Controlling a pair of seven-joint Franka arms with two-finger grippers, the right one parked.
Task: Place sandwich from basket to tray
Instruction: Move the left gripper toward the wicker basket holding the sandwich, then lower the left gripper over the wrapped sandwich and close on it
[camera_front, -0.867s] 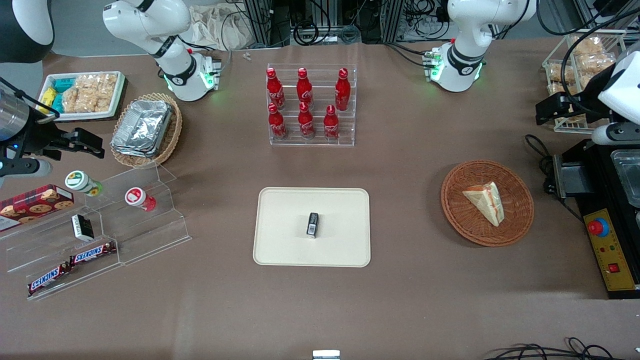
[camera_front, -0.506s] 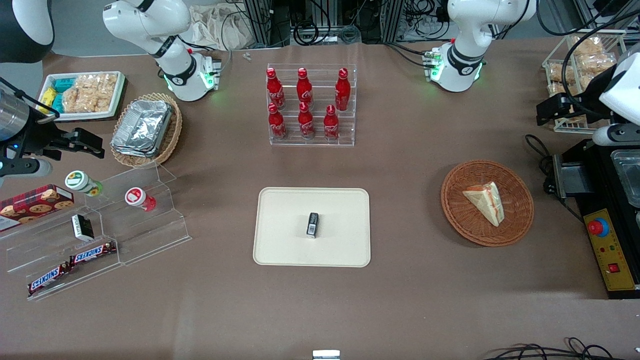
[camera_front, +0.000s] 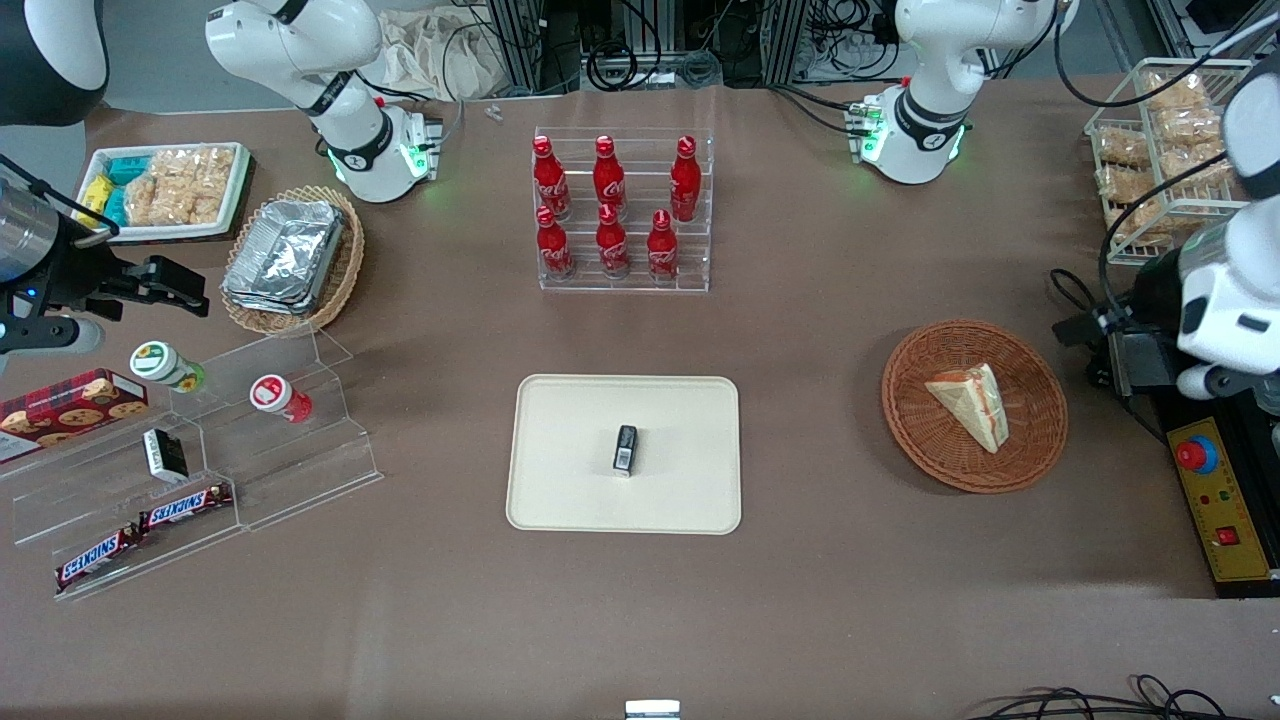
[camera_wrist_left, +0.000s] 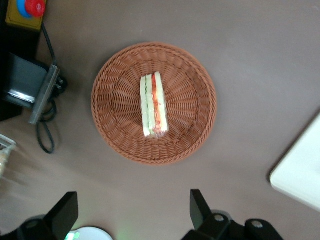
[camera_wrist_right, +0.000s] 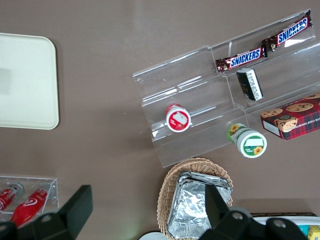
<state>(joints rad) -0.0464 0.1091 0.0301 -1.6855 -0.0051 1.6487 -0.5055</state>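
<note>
The sandwich, a wrapped wedge with red and green filling, lies in the round reddish-brown basket. The left wrist view shows the sandwich cut edge up, in the middle of the basket. The cream tray lies mid-table and carries a small black packet; a corner of the tray also shows in the left wrist view. My left gripper hangs high beside the basket, toward the working arm's end. In its own view the gripper is open and empty.
A black control box with a red button and a cable lie next to the basket. A rack of red bottles stands farther back than the tray. A clear stepped shelf with snacks sits toward the parked arm's end.
My left arm has swung nearer to the front camera and lower, bringing the gripper close beside the basket. The sandwich, basket and tray have not moved.
</note>
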